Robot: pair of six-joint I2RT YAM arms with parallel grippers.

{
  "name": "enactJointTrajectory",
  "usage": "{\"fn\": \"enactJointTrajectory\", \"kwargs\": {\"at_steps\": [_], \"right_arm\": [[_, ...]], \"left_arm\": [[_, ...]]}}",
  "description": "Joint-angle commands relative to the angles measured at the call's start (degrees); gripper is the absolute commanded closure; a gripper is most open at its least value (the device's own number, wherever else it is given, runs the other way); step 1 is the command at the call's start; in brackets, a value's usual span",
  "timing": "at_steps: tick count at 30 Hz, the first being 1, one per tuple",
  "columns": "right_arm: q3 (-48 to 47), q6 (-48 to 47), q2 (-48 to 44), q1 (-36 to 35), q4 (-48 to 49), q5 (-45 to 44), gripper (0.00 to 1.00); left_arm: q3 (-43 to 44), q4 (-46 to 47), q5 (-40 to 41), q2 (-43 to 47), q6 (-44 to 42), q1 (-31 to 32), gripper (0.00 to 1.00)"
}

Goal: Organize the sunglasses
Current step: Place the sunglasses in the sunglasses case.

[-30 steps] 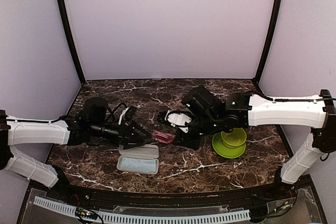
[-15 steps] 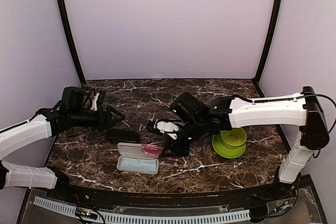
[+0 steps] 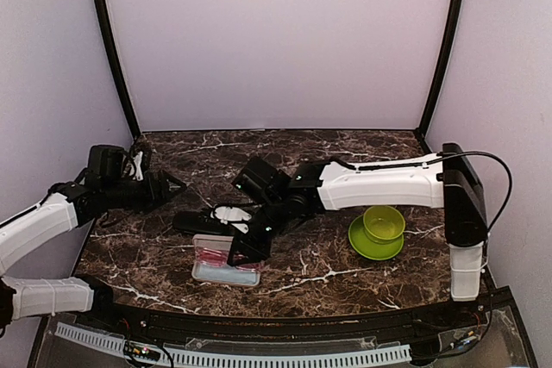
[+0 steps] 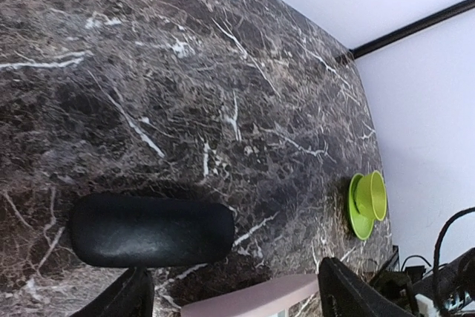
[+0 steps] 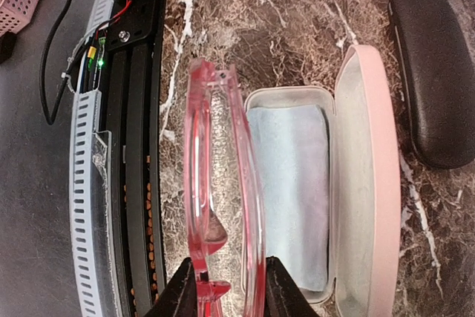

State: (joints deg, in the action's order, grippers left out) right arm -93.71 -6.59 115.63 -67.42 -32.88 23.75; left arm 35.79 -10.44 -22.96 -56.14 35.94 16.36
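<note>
Top view: right gripper [image 3: 246,247] over the open pink case [image 3: 226,282]; left gripper [image 3: 172,187] spread, empty; left wrist: closed black case [image 4: 152,230] on the marble table [image 4: 185,72]; right wrist alone: fingers clamp the red-pink sunglasses [image 5: 223,183] beside the case's blue cloth [image 5: 286,191].

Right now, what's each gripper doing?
Left gripper: open, holding nothing.
Right gripper: closed on the pink sunglasses.

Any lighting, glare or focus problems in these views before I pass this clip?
Top external: soft, even light, no glare, though the black case blends into the dark marble table. Left wrist: tilted view, sharp, faint sheen on that case. Right wrist: pink sunglasses sharp up close in the right gripper.
</note>
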Motion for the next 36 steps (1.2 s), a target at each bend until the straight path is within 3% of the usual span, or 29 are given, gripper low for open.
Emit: {"fn": "enactJointTrajectory", "kwargs": {"at_steps": [1,18,36], "right_arm": [[-5.29,-1.34,3.8,-0.65,-4.69,2.16,0.72],[-15.47,-2.45,13.09,-1.39,-9.34,0.55,0.71],[-16.46,-1.61,15.94,-1.34,-9.31,-0.67,0.71]], "left_arm": [[-1.5,-0.73,1.33,3.5,-0.8,-4.11,0.2],[-2.63,0.91,0.22,7.09,-0.99,-6.56,0.2],[-3.45,1.89,-0.56,8.5,-1.2,-6.58,0.2]]}}
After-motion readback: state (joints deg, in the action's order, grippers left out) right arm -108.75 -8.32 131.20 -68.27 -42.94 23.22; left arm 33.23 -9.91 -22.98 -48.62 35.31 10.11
